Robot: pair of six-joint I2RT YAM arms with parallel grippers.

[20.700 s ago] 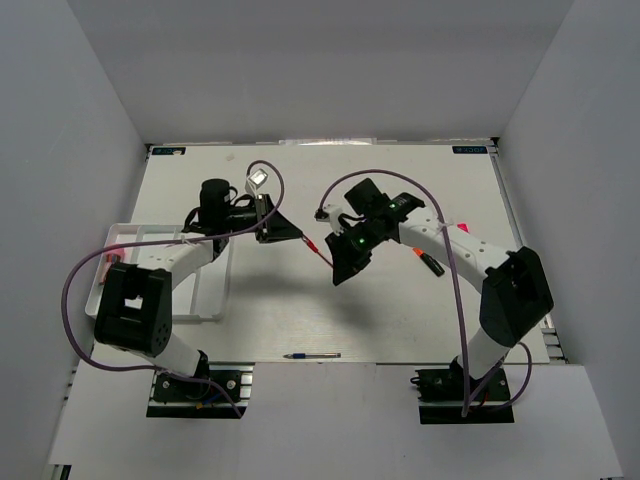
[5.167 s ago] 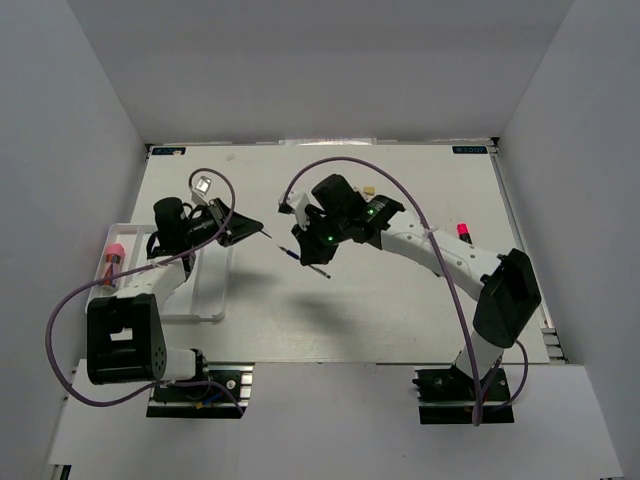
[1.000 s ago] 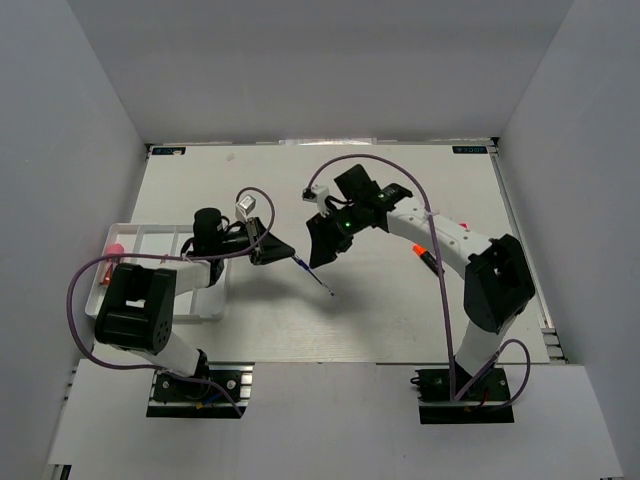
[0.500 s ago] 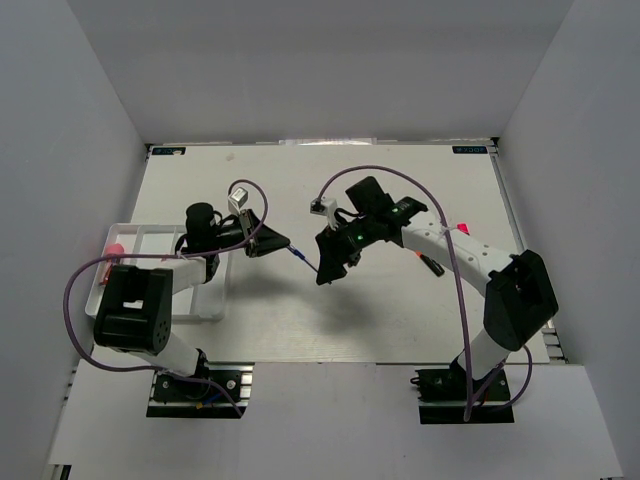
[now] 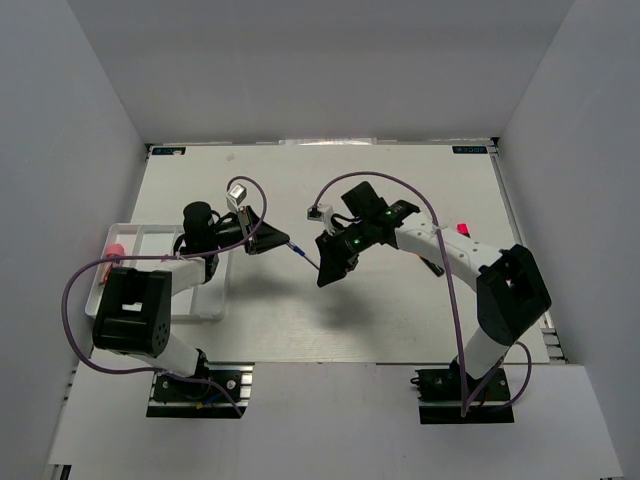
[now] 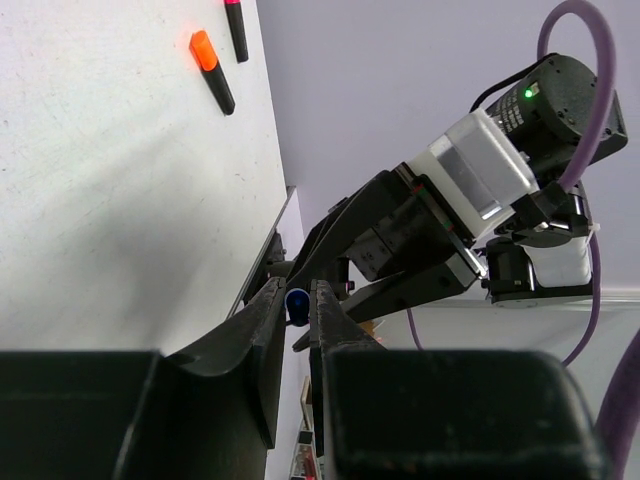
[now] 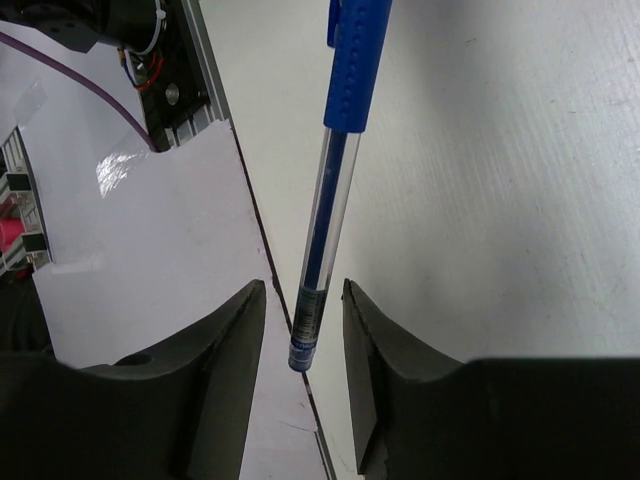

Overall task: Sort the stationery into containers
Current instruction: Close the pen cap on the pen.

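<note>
Pinching the blue pen (image 7: 325, 230) by its blue end, your left claw (image 6: 297, 294) holds what looks light, stiff, slick; right claw (image 7: 302, 305) gapes around it.

Bright, even, diffuse light from overhead; soft grey shadows lie on the table (image 5: 400, 180) toward 6 o'clock; both wrist views dark and blurred at 6 o'clock; blue pen (image 7: 321, 230) sharp; glare patch at 9 o'clock in the right wrist view
</note>
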